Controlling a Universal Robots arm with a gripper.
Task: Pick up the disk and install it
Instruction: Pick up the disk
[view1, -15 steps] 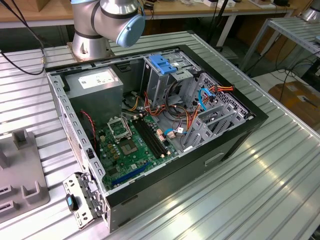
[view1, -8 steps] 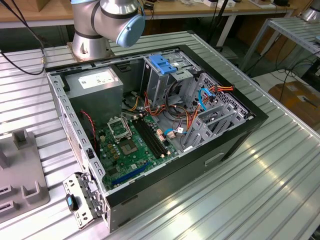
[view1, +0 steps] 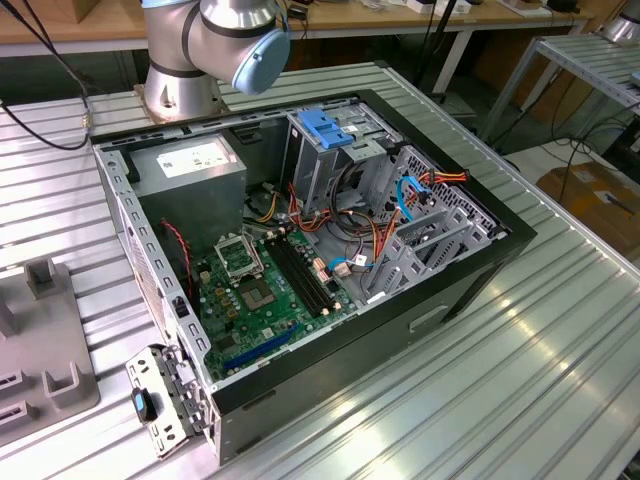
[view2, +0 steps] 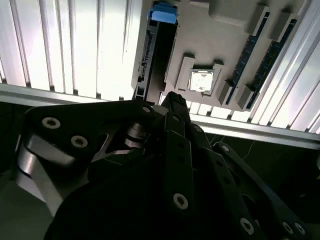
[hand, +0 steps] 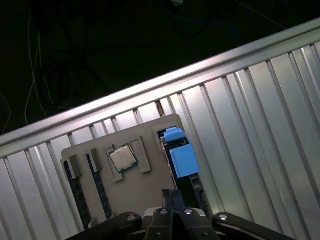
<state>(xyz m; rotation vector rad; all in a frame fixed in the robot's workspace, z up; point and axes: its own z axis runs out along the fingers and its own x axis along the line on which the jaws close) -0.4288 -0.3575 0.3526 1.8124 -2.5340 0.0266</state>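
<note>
Grey tray (hand: 135, 190) as landmark: bare ribbed table (hand: 250, 125) runs open along the tray's outer edge, just beside the slot where the disk (hand: 182, 157) stands, while inward across the tray the raised chip holder (hand: 122, 159) and what look like memory sticks (hand: 75, 182) crowd that side.

arm (view1: 215, 40) chopped off at exterior view's top edge, grey tray (view1: 40, 350) cut off at exterior view's left. first wrist view: gripper (hand: 172, 192) body runs out of frame and covers one end of disk (hand: 181, 157). disk sits edge-on, label can't tell.
</note>
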